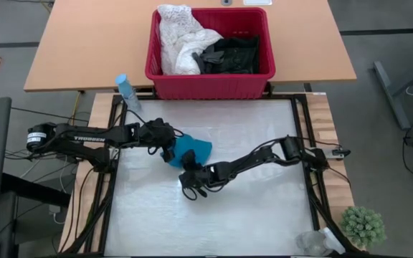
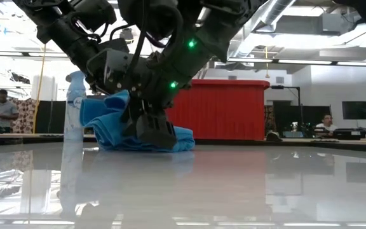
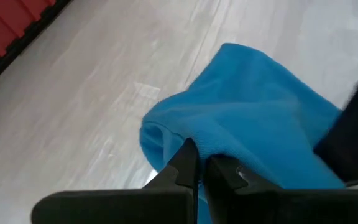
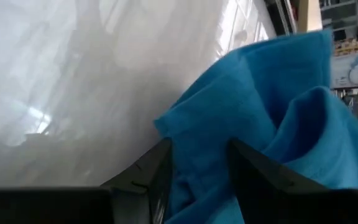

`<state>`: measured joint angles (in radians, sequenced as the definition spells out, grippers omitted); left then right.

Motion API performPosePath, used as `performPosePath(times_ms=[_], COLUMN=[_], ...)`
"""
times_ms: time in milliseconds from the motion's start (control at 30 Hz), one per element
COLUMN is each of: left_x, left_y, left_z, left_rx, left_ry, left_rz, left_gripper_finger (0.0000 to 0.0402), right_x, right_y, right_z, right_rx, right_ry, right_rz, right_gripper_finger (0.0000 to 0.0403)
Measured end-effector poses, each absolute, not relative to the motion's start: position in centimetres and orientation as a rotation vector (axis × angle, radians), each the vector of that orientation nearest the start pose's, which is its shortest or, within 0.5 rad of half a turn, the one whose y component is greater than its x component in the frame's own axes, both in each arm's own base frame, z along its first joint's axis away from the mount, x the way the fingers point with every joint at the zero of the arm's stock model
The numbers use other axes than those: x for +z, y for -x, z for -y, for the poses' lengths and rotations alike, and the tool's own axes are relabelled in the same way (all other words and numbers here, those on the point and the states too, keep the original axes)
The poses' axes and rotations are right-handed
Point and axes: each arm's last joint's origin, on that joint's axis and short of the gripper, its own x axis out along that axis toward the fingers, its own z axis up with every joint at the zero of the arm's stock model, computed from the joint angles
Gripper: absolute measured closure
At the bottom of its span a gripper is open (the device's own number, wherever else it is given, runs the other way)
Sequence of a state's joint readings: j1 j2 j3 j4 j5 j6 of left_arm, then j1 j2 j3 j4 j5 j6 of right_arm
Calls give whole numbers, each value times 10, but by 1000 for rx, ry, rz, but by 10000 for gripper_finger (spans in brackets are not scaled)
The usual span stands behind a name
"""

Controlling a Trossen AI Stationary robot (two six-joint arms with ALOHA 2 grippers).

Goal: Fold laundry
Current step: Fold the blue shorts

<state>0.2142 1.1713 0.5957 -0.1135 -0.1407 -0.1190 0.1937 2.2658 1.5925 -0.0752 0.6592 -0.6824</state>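
The small teal garment (image 1: 193,150) lies bunched near the middle of the white table (image 1: 249,215), and both arms meet over it. The left gripper (image 3: 197,167) has its fingers pressed together on a raised fold of the cloth, probably to lift that edge. The right gripper (image 4: 199,163) straddles the cloth's other side with half-spread fingers, likely to grip it for the fold.

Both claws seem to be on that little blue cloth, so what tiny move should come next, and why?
Probably close the right gripper to grip the cloth. The left gripper is shut on the teal garment, the right gripper straddles another edge, and it lies bunched on the table.
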Motion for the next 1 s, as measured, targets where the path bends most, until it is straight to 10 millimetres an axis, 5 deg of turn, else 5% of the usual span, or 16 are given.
performPosePath(times_ms=[167,467,567,800,1000], left_x=[202,202,202,202,202], left_y=[-224,-224,-224,-224,-223], left_z=[-53,-53,-53,-53,-54], left_rx=[382,389,387,398,472], left_ry=[147,167,162,172,282], left_rz=[-670,-666,-667,-665,-637], left_gripper_finger=[401,401,401,398,369], right_x=[139,137,139,140,136], right_y=[-480,-477,-477,-473,-473], right_z=[-73,-74,-79,-99,-86], right_rx=[-161,-181,-192,-123,-221], right_ry=[935,962,941,938,868], right_rz=[-813,-854,-836,-805,-848], right_gripper_finger=[239,372,388,264,148])
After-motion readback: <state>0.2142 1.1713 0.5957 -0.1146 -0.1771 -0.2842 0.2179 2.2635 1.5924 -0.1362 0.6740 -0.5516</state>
